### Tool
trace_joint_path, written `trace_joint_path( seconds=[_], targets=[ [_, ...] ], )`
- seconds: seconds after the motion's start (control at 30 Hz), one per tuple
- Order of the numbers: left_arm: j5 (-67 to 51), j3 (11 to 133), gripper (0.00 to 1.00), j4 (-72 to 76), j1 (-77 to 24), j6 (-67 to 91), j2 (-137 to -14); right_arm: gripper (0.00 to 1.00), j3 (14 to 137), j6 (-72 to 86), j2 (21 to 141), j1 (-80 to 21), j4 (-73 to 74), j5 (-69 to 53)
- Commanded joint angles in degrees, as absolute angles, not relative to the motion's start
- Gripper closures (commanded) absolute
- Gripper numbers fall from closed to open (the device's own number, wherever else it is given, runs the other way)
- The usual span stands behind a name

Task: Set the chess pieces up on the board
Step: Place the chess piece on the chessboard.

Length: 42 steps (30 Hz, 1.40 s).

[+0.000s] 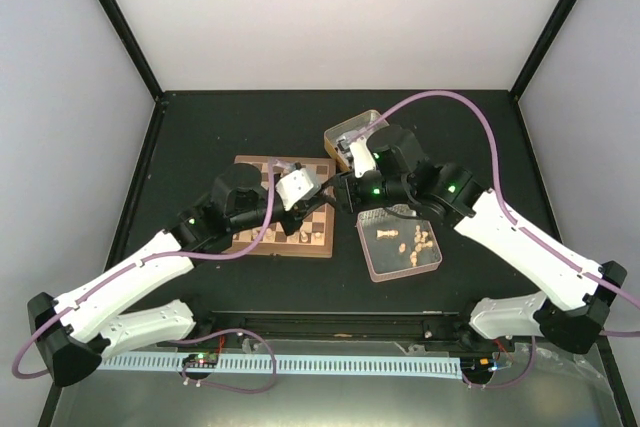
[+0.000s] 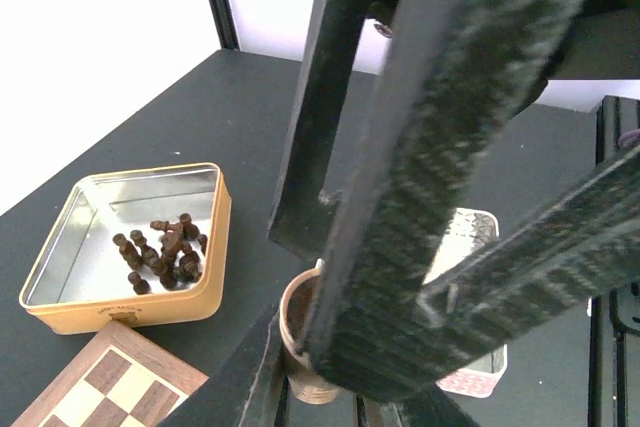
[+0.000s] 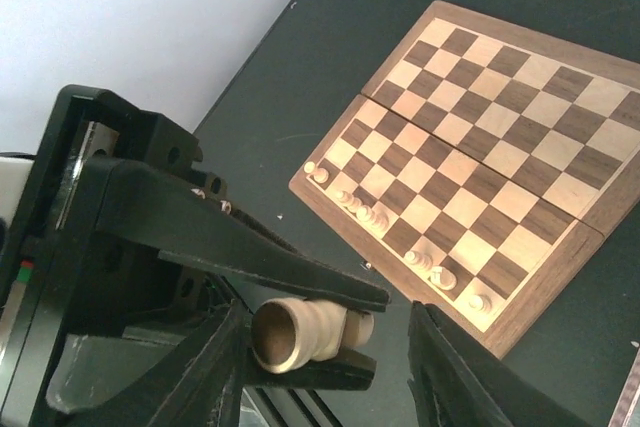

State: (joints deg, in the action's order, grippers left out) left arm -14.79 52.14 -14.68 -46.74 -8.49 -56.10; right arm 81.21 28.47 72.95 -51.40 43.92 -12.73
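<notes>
A pale cream chess piece [image 3: 300, 332] with a hollow base is pinched between my left gripper's [image 1: 318, 197] two black fingers, just off the board's right edge. It also shows in the left wrist view [image 2: 296, 332]. My right gripper [image 1: 342, 191] is partly open, and its fingers are closing on the piece. The board [image 3: 500, 97] lies open, with several cream chess pieces [image 3: 370, 215] along its near edge. In the top view the held piece is hidden under the two grippers.
A gold tin [image 2: 60, 312] of dark brown pieces [image 2: 165, 252] stands behind the board, and shows at the back in the top view [image 1: 335, 132]. A shallow tray [image 1: 372, 265] with loose cream pieces [image 1: 415, 239] lies right of the board [image 1: 255, 165].
</notes>
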Motion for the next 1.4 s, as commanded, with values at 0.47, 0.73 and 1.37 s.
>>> trace_joint_path(
  seconds=[0.47, 0.73, 1.37],
  targets=[
    [-13.6, 48.1, 0.9, -4.1, -48.7, -17.3, -52.9, 0.98, 76.9, 35.9, 74.8, -51.4, 43.6, -11.4],
    [-12.6, 47.6, 0.76, -5.5, -48.7, -11.0, -51.9, 0.99, 73.9, 41.0, 69.9, -50.2, 34.4, -10.0],
    [-17.8, 42.8, 0.25, 10.9, -47.7, 10.4, -48.3, 0.97, 58.0, 59.6, 58.4, -38.2, 3.8, -35.3]
  ],
)
